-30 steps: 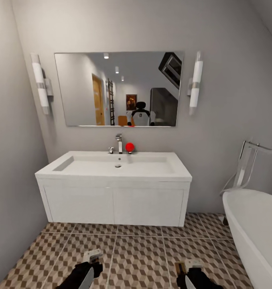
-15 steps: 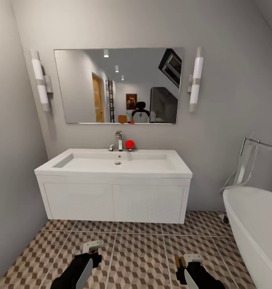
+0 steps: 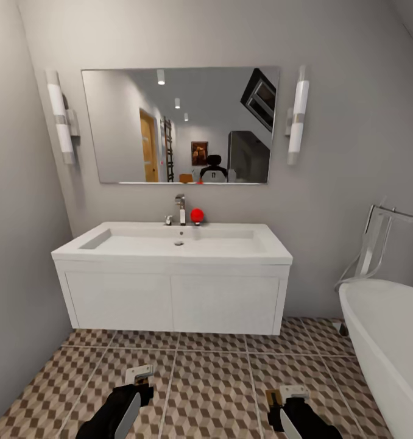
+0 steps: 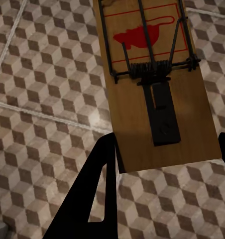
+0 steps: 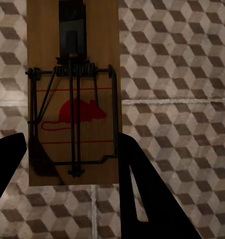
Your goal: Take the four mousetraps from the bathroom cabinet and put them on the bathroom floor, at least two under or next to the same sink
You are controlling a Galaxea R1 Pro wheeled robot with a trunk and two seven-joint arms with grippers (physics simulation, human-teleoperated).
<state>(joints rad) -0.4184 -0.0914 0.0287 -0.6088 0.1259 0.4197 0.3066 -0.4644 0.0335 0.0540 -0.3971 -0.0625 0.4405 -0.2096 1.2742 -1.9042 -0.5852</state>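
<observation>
Cube-patterned brown-and-beige tiled bathroom floor (image 3: 218, 372) before white wall-hung sink (image 3: 173, 244). My left gripper (image 4: 160, 164) clenches one flat brown wooden mousetrap (image 4: 152, 84); my right gripper (image 5: 67, 164) clenches another (image 5: 72, 99). Light, stiff boards, judged; grip edges, clear of springs.

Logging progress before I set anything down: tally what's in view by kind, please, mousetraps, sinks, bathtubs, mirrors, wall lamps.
Mousetraps: 2, one between the left gripper's fingers, one between the right gripper's
Sinks: 1
Bathtubs: 1
Mirrors: 1
Wall lamps: 2, left, right
Total: 7
</observation>
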